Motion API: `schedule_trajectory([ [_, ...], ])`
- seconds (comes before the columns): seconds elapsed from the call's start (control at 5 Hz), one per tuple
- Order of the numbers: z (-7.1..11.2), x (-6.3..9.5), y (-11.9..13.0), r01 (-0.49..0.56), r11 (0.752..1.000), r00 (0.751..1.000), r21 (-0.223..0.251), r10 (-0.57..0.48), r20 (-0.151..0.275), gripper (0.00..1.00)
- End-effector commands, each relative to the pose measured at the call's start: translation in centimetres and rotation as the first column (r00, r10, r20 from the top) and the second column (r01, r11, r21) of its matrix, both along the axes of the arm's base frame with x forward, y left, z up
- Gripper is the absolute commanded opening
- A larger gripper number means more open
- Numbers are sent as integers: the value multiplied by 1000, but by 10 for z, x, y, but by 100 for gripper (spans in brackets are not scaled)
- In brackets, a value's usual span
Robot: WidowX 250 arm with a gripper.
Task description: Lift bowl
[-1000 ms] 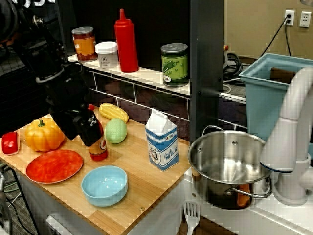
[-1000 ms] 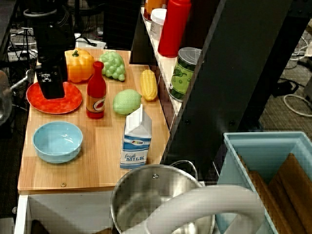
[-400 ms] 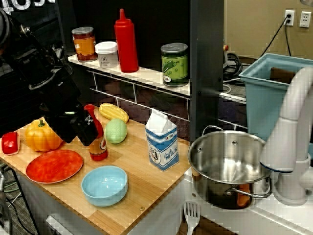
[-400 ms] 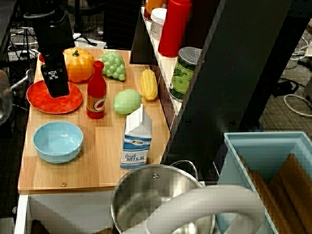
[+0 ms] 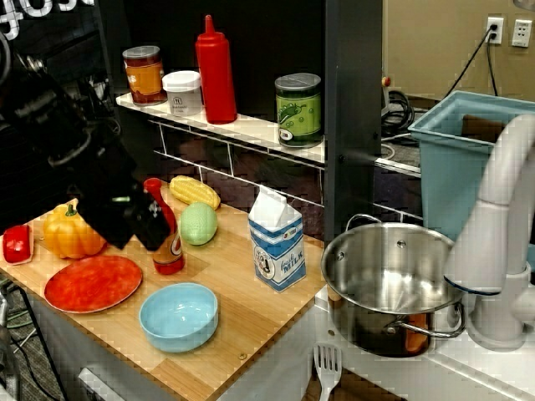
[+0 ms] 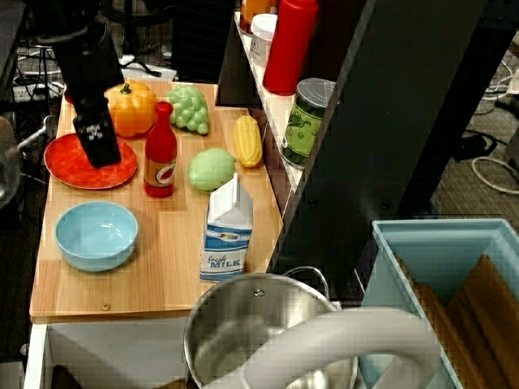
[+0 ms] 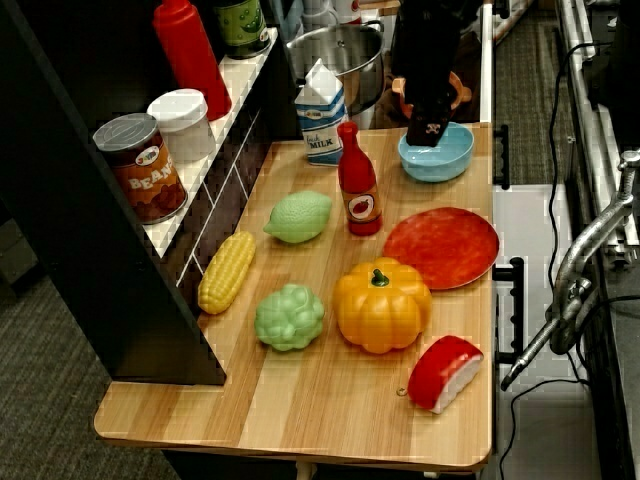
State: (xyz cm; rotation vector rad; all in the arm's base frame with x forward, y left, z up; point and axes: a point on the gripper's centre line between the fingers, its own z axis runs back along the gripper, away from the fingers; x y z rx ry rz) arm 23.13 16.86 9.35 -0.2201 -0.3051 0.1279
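Note:
The light-blue bowl sits upright and empty near the front edge of the wooden board. In the view from above, my black gripper hangs tilted over the red plate, a short way behind the bowl and apart from it. The front view shows the gripper in front of the red sauce bottle, up and left of the bowl. From the table's far end, the gripper overlaps the bowl's far rim. Its fingers read as one dark block.
An orange pumpkin, a green lemon-shaped fruit and a corn cob lie behind the plate. A milk carton stands right of the bowl, with the steel pot beyond it. A shelf with jars runs along the back.
The arm has leaned over and the gripper has shifted a little over the plate, tilting its tip toward the bowl. The bowl has not moved.

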Motion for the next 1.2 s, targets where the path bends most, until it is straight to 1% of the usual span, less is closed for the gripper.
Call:
schedule_trajectory([
  [0.0,-4,4,-3,27,999,999,40,-28,20,100],
  [0.2,-17,4,-5,49,996,999,69,-50,6,100],
  [0.4,-23,8,-7,88,993,996,82,-85,-39,100],
  [0.6,-19,10,-11,128,987,991,97,-122,-61,100],
  [0.8,-20,13,-12,138,984,988,111,-129,-87,100],
  [1.0,-23,17,-8,149,980,985,135,-136,-103,100],
])
